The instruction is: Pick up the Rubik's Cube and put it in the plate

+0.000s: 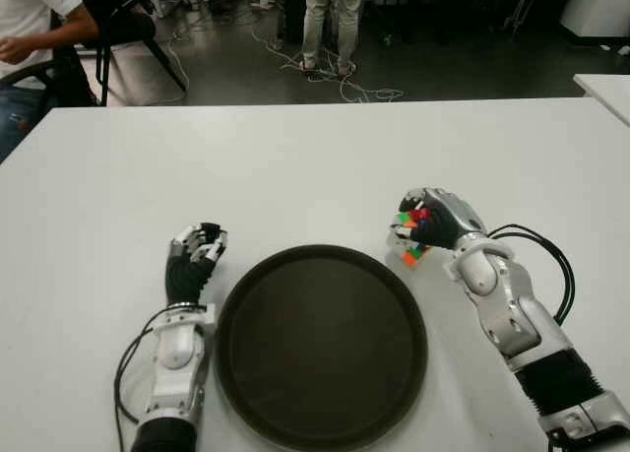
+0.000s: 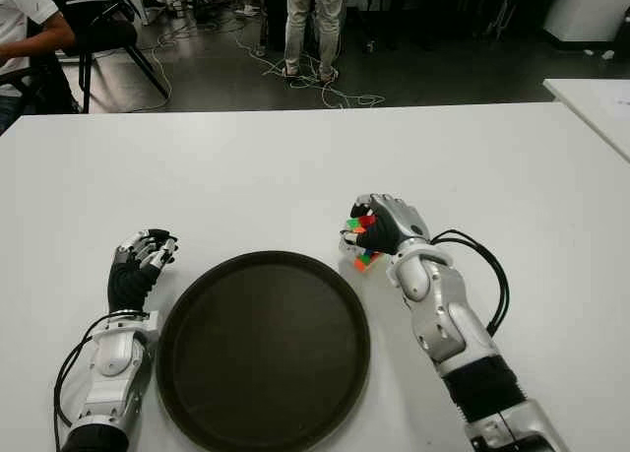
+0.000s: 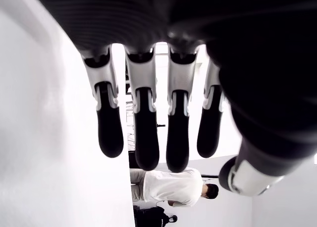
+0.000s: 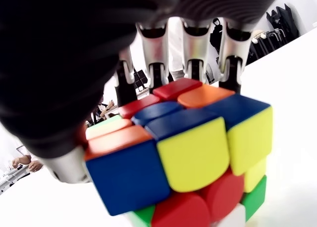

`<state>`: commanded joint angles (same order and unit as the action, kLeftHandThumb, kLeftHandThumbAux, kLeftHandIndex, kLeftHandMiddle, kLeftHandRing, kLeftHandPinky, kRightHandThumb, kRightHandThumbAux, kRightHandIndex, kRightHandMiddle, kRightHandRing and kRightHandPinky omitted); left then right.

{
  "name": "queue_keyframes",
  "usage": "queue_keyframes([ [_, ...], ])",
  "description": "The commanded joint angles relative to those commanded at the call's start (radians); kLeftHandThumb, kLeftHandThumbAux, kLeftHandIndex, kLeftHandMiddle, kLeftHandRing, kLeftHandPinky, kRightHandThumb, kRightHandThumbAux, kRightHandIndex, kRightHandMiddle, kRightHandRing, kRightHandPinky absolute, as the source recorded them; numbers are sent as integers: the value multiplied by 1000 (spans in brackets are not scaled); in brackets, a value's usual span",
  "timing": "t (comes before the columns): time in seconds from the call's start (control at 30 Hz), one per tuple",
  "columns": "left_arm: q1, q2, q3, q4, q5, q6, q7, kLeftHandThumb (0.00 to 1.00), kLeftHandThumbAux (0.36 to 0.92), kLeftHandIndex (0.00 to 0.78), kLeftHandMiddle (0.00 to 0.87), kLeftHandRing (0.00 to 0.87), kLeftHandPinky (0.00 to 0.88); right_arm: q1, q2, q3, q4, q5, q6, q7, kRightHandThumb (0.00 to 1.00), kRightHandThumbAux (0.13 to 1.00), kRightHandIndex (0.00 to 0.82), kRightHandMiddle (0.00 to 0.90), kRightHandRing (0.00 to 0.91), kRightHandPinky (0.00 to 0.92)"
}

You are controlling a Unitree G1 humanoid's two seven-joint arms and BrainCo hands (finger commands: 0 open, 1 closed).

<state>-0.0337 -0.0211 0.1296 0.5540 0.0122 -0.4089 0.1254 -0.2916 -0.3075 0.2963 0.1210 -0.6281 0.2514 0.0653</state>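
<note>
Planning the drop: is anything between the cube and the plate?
Nothing visible. The right hand holds the Rubik's Cube just beyond the plate's right rim; bare table lies between. The left hand shows left of the plate.

Rubik's Cube [image 1: 412, 237] mostly covered by the right hand [image 1: 430, 223] in the eye views, only a few stickers showing beyond the fingers; contact with the table [image 1: 295, 166] beneath not readable. In the right wrist view, cube cropped along its lower edge and fingertips [image 4: 155, 81] hidden behind its far side. Plate [image 1: 321, 345] cut at its near rim by the frame beside the left hand [image 1: 195, 252]; seated person [image 1: 30, 38] cropped at the edge.
</note>
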Motion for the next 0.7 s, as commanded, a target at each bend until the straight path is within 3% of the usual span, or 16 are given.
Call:
queue_keyframes([
  [0.33,-3,-5,1,7,2,-5,9,833,676,425,453,426,443,-2,2,-17,7,19,-15,-17,695,722,428,669,689,686],
  [0.47,-6,-6,3,12,0,-11,9,834,676,423,456,427,444,1,22,-50,8,54,-31,-46,698,722,431,704,717,711],
  [0.6,-9,-8,7,16,-6,-8,7,833,676,417,460,432,448,8,60,-102,18,115,-93,-116,697,723,435,752,764,763],
  [0.7,-12,-8,9,20,-8,-4,6,834,675,421,457,432,448,12,90,-140,31,164,-189,-193,695,724,437,775,786,785],
])
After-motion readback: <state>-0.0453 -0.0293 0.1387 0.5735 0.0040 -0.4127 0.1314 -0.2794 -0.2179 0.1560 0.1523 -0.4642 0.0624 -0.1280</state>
